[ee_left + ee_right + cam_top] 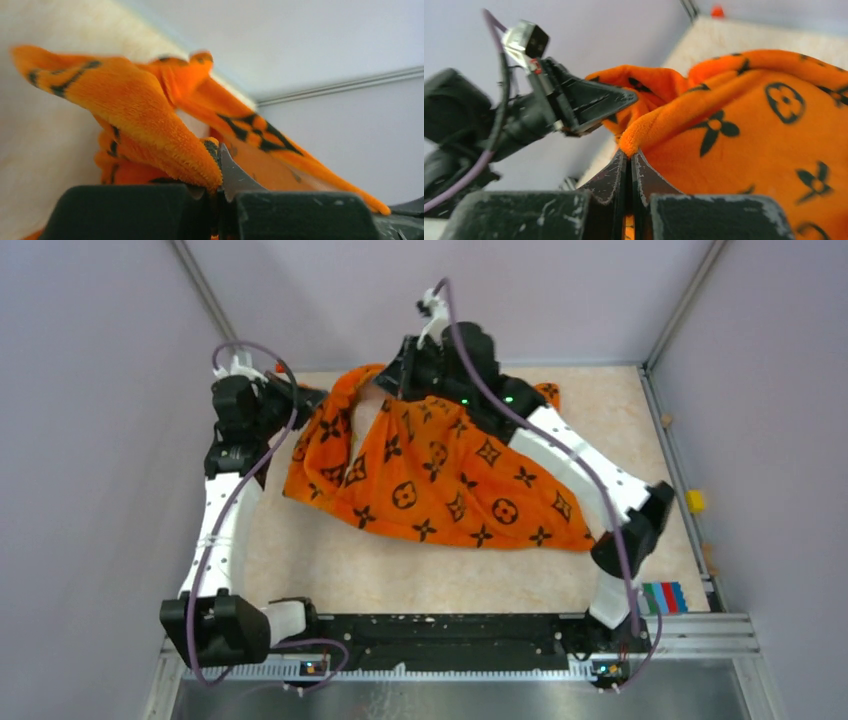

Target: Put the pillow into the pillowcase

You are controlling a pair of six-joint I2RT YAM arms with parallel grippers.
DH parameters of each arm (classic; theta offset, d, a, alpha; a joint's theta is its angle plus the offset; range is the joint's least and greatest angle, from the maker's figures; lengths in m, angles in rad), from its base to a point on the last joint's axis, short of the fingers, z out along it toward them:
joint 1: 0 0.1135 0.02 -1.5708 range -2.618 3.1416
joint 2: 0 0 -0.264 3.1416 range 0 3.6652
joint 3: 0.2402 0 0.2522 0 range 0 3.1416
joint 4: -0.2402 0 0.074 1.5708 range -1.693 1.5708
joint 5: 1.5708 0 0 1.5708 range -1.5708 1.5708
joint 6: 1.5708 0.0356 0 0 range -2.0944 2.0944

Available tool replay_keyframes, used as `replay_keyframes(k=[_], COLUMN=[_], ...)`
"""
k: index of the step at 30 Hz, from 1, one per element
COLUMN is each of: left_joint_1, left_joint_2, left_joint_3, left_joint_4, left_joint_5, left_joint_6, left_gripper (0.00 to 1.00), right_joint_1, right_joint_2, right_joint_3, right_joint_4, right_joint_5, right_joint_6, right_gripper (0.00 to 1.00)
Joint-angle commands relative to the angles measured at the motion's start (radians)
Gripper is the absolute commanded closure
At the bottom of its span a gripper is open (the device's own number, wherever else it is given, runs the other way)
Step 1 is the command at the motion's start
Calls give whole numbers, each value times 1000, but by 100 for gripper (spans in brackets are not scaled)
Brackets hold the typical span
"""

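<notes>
Pillowcase (440, 480) lies bulging across the far half of the table (330, 570), mouth toward the far left, one corner trailing to the near right. Left gripper (218, 172) pinched closed on an orange hem fold at the mouth's left side. Right gripper (630, 159) clamped tight on the hem at the far side. Pale patch (368, 420) shows inside the mouth, too small to identify

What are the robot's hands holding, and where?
Both pinch the pillowcase by its edge: the left gripper on a fuzzy hem, the right gripper on a folded rim.
</notes>
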Motion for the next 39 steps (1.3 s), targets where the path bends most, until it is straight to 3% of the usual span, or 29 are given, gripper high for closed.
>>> replay_keyframes(k=[1, 5, 14, 16, 22, 25, 29, 30, 31, 33, 34, 37, 39], left_joint_1=[17, -35, -466, -504, -427, -312, -143, -119, -105, -96, -96, -97, -102], left_joint_2=[-2, 55, 286, 321, 266, 213, 153, 153, 161, 173, 175, 159, 142], left_joint_3=[-212, -279, -148, -99, -106, -174, -319, -333, -335, -317, -303, -273, -255], left_joint_4=[-30, -26, 125, 104, -94, -200, -192, -189, -196, -210, -213, -203, -190], left_joint_5=[11, 85, -26, -56, -225, -284, -303, -311, -316, -291, -270, -235, -194], left_joint_6=[105, 138, 33, 39, 163, 227, 282, 297, 309, 338, 347, 361, 367], left_gripper=[100, 100, 100, 100, 100, 100, 98, 83, 57, 16, 3, 1, 1], right_joint_1=[-1, -14, -244, -271, -196, -101, -8, -2, -1, -1, -1, -6, -20], right_joint_2=[107, 123, -100, -133, -96, -18, 160, 212, 265, 333, 344, 310, 273], right_joint_3=[-20, -56, -317, -329, -311, -304, -233, -185, -129, -17, 13, 38, 45], right_joint_4=[148, 135, 176, 160, 146, 172, 213, 194, 161, 66, 29, -26, -54], right_joint_5=[16, 45, -4, -14, -45, -52, -82, -104, -135, -154, -149, -101, -85], right_joint_6=[19, 14, 77, 65, 37, 47, 77, 85, 91, 59, 38, -33, -58], right_gripper=[100, 100, 100, 100, 100, 100, 100, 100, 100, 83, 72, 43, 36])
